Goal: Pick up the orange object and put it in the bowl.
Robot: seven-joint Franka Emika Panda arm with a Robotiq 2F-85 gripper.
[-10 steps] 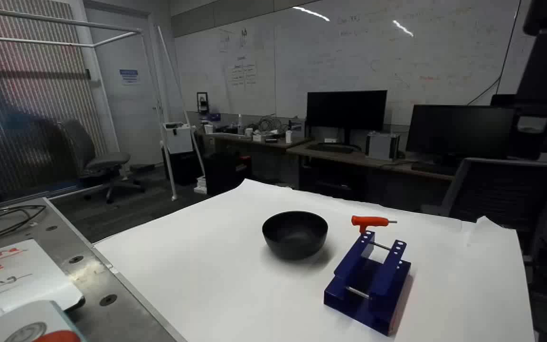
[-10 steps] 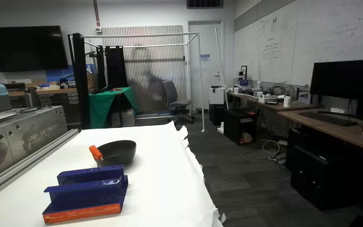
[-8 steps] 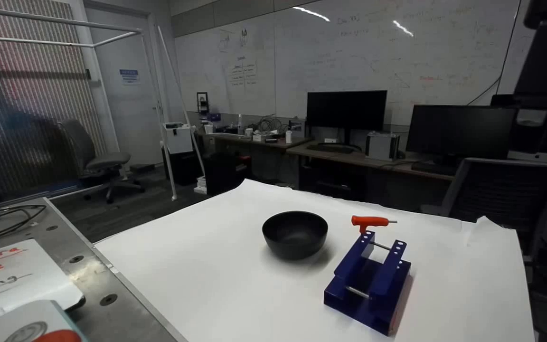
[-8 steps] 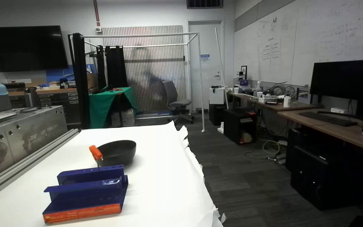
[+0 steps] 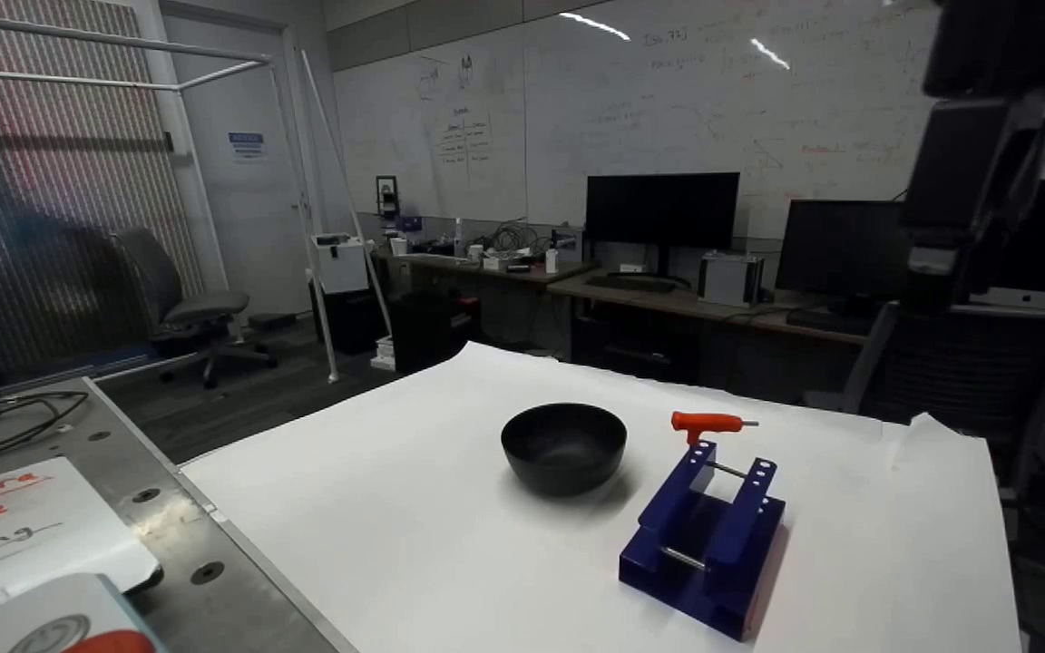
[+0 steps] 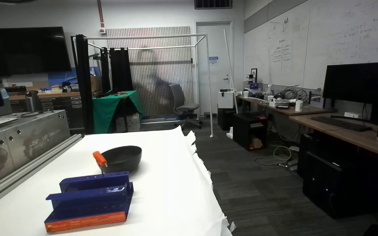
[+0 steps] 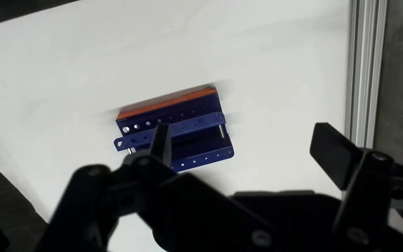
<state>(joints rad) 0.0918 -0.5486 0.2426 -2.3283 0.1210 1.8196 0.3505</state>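
The orange object [image 5: 707, 423], a small red-orange T-shaped handle with thin metal ends, stands upright in the end of a rail on the blue slotted block [image 5: 740, 531]. It also shows in an exterior view [image 6: 100, 159], and is hidden in the wrist view. The dark round bowl [image 5: 563, 453] sits on the white surface beside the block; it also shows in an exterior view [image 6: 123, 160], but not in the wrist view. My gripper [image 7: 243, 145] is open and empty, well above the table. The left finger covers part of the blue block [image 7: 201, 120]. The gripper also shows in an exterior view [image 5: 931, 272].
The white paper [image 5: 414, 508] covers the table. A metal rail and plate [image 5: 241, 589] edge the table, also in the wrist view [image 7: 366, 70]. A chair [image 5: 976, 363] and desks with monitors [image 5: 663, 213] stand behind.
My gripper has moved left in an exterior view and has come into the left edge of an exterior view. The orange object, bowl and blue block have not moved.
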